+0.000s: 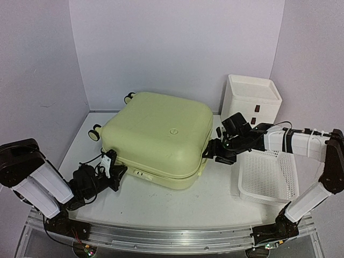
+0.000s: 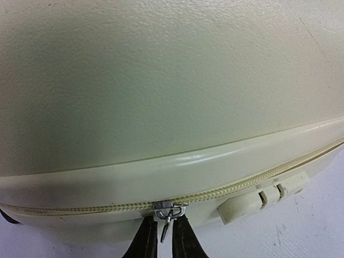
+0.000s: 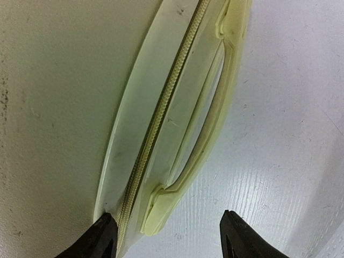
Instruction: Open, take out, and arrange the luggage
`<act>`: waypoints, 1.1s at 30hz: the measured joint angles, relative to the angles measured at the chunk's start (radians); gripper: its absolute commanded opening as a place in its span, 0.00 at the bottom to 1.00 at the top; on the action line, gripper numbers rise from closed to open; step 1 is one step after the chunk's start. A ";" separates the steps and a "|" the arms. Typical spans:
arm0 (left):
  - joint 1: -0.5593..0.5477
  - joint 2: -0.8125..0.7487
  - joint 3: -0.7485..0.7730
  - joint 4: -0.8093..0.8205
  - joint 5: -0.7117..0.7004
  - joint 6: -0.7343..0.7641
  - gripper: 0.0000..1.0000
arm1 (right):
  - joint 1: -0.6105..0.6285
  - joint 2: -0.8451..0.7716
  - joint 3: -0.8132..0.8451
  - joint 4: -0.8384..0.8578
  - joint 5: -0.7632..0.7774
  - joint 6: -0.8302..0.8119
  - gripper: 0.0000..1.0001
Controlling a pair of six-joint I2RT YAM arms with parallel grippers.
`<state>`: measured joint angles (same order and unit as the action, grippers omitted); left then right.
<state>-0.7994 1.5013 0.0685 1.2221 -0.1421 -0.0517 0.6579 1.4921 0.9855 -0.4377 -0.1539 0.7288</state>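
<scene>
The pale yellow-green luggage [image 1: 158, 137] lies flat and zipped shut in the middle of the table, with its caster wheels [image 1: 94, 131] at the far left. My left gripper [image 1: 114, 171] is at its front left corner. In the left wrist view, the left gripper [image 2: 165, 237] is slightly open around the metal zipper pull [image 2: 166, 216], which hangs from the zipper line [image 2: 242, 185]. My right gripper [image 1: 208, 152] is at the luggage's right side. In the right wrist view, the right gripper [image 3: 169, 236] is open and straddles the end of the side handle [image 3: 161, 207]. Its left finger [image 3: 102, 239] rests by the zipper.
A white three-drawer box [image 1: 251, 99] stands at the back right. A white mesh basket [image 1: 269, 174] lies right of the luggage, under my right arm. Pale walls close in on the table at the back and on both sides.
</scene>
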 measured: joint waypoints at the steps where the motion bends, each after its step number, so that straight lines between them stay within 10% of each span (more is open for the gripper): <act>1: 0.000 0.000 0.000 0.000 -0.002 0.000 0.09 | 0.000 0.000 0.000 0.000 0.000 0.000 0.67; 15: 0.000 -0.094 -0.027 -0.056 -0.009 -0.004 0.00 | 0.004 0.000 0.000 0.011 0.066 0.130 0.63; 33: 0.001 -0.623 0.187 -1.107 0.029 -0.281 0.00 | -0.029 0.115 0.022 0.055 0.105 0.193 0.56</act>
<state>-0.7986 0.8787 0.2554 0.1146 -0.1131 -0.3325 0.6289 1.6073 1.0077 -0.3824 -0.0486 0.9215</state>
